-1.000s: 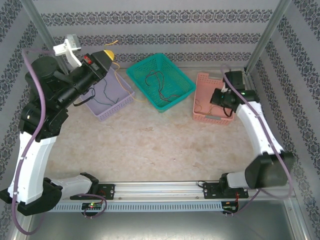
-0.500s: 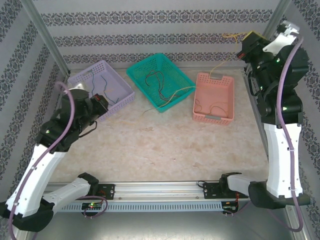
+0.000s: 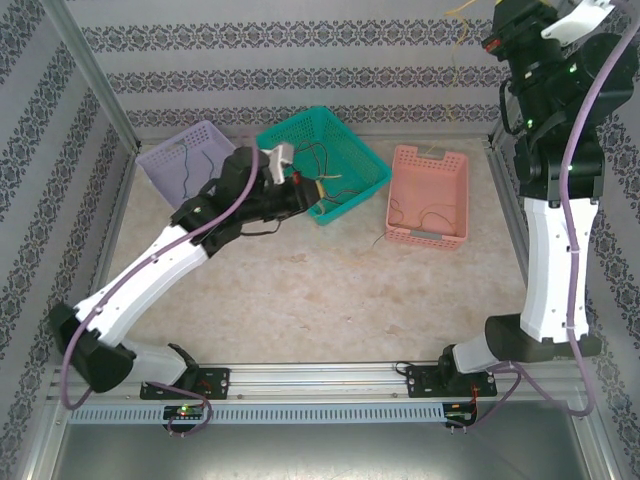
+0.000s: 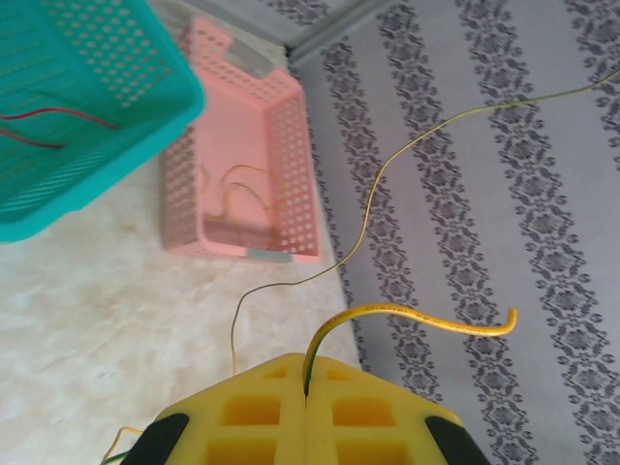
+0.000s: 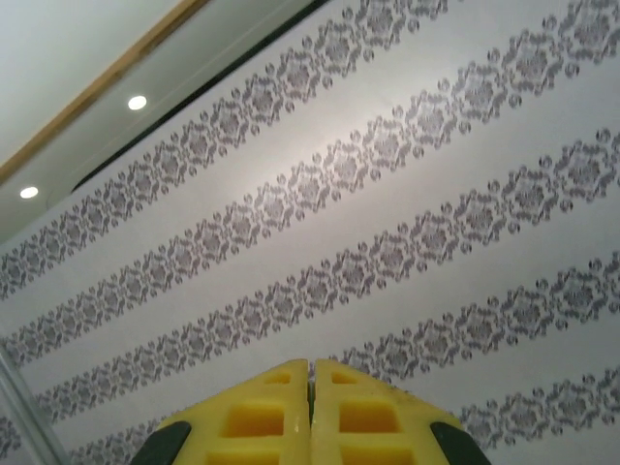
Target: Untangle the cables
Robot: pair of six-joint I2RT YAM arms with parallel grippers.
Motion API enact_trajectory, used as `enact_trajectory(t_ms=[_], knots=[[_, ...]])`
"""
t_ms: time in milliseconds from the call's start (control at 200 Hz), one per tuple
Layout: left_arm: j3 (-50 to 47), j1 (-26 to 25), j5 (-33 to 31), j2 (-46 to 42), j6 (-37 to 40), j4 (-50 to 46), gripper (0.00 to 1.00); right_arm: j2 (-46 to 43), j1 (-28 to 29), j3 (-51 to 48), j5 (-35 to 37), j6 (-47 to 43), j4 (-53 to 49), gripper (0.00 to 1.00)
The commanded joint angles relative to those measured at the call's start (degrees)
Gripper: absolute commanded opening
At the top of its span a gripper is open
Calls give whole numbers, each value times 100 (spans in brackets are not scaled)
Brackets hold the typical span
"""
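From the top view, three baskets are seen across the far side of the tabletop (image 3: 330,290): a purple basket (image 3: 160,160) at 10 o'clock, a teal basket (image 3: 365,150) at 12 and a pink basket (image 3: 425,237) at 2. The cables (image 3: 320,155) are spread among them. Thin dark strands lie in the teal basket, two dark strands in the purple and another in the pink. The left pincer (image 3: 308,188) is held at the teal basket's near rim, at its 7 o'clock corner. The right arm (image 3: 550,250) is raised to the frame's top edge at 1 o'clock, and a thin yellow strand (image 3: 460,12) is seen just beside its upper end.

From the left wrist, the left pincer's yellow fingers (image 4: 242,417) are pressed together on a yellow cable (image 4: 417,312), which is curved out toward 3 o'clock. A finer yellow strand is drawn from beside the fingers up toward 2 o'clock — across the patterned wall. A red cable (image 4: 58,116) is seen in the teal basket at 10 o'clock, and a yellow loop in the pink basket at 11.

From the right wrist, the right pincer (image 5: 310,387) is pressed together against the wallpaper — whether a strand is pinched cannot be told.
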Motion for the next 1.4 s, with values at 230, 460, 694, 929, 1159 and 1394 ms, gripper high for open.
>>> enact_trajectory(t_ms=[230, 460, 694, 929, 1159, 1394], knots=[[2191, -419, 465, 2266, 50, 1313, 0, 912, -790, 1234, -110, 351, 346, 0], [3802, -521, 552, 4097, -138, 2015, 0, 1414, -1277, 1487, -277, 523, 582, 0], [5964, -613, 504, 5988, -418, 1868, 0, 1827, -1603, 1740, -519, 553, 376, 0], [6214, -802, 519, 6637, -202, 1215, 0, 1470, -1603, 466, -832, 385, 388, 0], [6116, -864, 140, 6541, 143, 226, 40, 1358, -1559, -652, -1216, 444, 197, 0], [6131, -873, -188, 6168, 441, -551, 64, 1320, -1465, -1292, -1163, 307, 184, 0]])
